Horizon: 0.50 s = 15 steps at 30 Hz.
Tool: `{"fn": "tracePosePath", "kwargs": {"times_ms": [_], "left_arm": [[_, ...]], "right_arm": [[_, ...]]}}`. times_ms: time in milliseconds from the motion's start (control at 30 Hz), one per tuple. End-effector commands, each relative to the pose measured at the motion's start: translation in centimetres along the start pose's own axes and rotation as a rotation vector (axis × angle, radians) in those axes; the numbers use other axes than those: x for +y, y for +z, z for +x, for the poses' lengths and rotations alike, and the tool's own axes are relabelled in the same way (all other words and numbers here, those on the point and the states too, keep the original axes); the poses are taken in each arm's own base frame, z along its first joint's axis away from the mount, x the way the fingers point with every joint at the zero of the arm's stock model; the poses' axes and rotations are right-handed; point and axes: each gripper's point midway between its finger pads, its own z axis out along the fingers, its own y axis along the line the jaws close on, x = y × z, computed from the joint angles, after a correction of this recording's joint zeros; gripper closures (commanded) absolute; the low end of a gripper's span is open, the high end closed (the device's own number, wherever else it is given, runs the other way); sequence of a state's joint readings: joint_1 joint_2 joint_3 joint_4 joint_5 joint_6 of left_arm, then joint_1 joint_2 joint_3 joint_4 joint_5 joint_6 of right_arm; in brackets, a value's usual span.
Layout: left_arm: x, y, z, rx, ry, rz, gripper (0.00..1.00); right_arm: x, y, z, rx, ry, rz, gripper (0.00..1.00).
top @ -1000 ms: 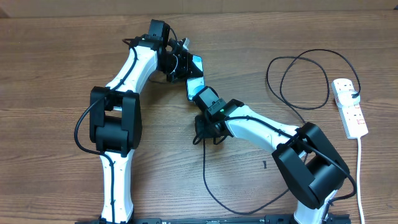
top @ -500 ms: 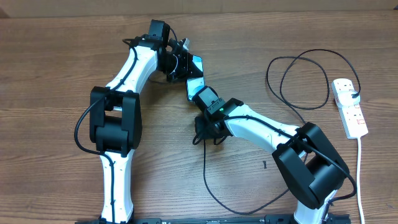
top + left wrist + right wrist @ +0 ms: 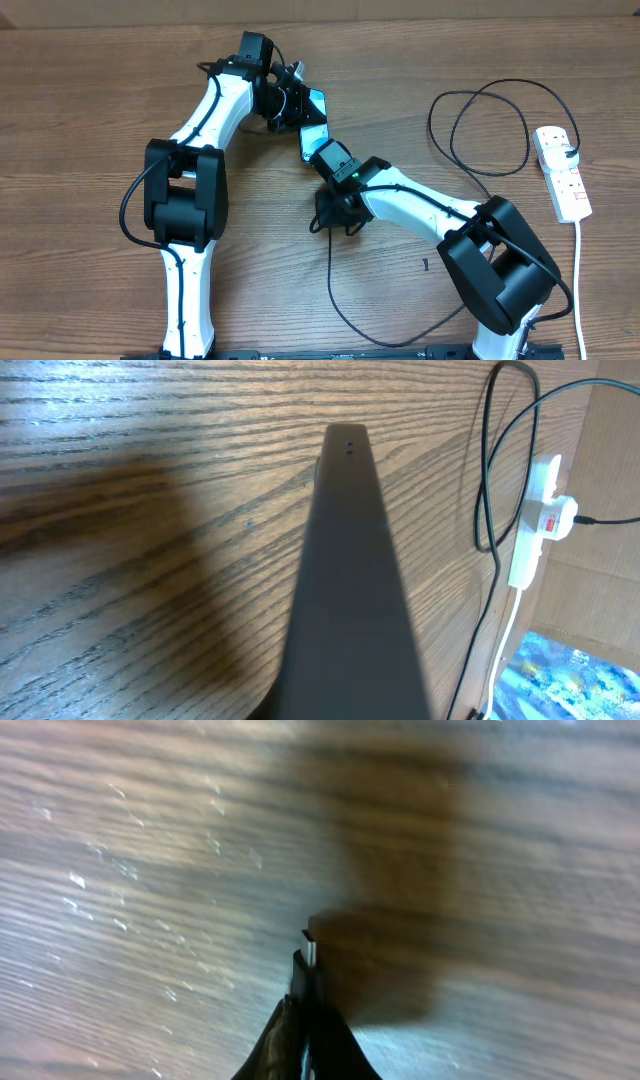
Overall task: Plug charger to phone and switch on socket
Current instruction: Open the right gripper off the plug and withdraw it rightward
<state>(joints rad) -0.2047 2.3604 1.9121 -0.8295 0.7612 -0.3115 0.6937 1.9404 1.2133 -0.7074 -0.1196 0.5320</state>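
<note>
The phone (image 3: pixel 316 103) is lifted off the table at the back centre, with my left gripper (image 3: pixel 292 101) shut on it. In the left wrist view the phone (image 3: pixel 345 570) shows edge-on as a long dark bar that hides my own fingers. My right gripper (image 3: pixel 317 148) sits just below the phone's lower end. In the right wrist view that gripper (image 3: pixel 302 1008) is shut on the charger's small plug tip (image 3: pixel 309 950), which pokes out over the wood. The charger cable (image 3: pixel 331 270) trails down from it and loops at the right (image 3: pixel 480 130). The socket (image 3: pixel 562 172) lies at the right edge.
A thick white cord (image 3: pixel 580 280) runs from the socket towards the front edge. The left wrist view also catches the socket (image 3: pixel 540 520) and the black cable (image 3: pixel 487 470) beyond the phone. Bare wooden tabletop (image 3: pixel 80 120) spreads to the left.
The right wrist has edged very slightly down and to the right. The left arm and phone have stayed put.
</note>
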Motion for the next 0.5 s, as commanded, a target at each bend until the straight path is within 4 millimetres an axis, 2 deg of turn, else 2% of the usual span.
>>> {"fn": "tracePosePath", "kwargs": {"times_ms": [0,133,267,400,467], "left_arm": [[-0.9,-1.1,-0.8,-0.026,0.037,0.022,0.96],[-0.9,-1.1,-0.8,-0.026,0.037,0.022,0.96],[-0.9,-1.1,-0.8,-0.028,0.04,0.022,0.96],[-1.0,-1.1,-0.9,-0.032,0.043,0.024,0.96],[-1.0,-1.1,-1.0,-0.034,0.045,0.024,0.96]], "right_arm": [[-1.2,-1.4,-2.0,-0.031,-0.025,0.08,0.96],[-3.2,-3.3,-3.5,-0.062,-0.066,0.19,0.96],[-3.8,-3.1,-3.5,-0.063,-0.069,0.219,0.96],[-6.7,-3.6,-3.5,-0.065,-0.092,0.361,0.96],[-7.9,-3.6,-3.3,-0.042,-0.073,0.378,0.96]]}}
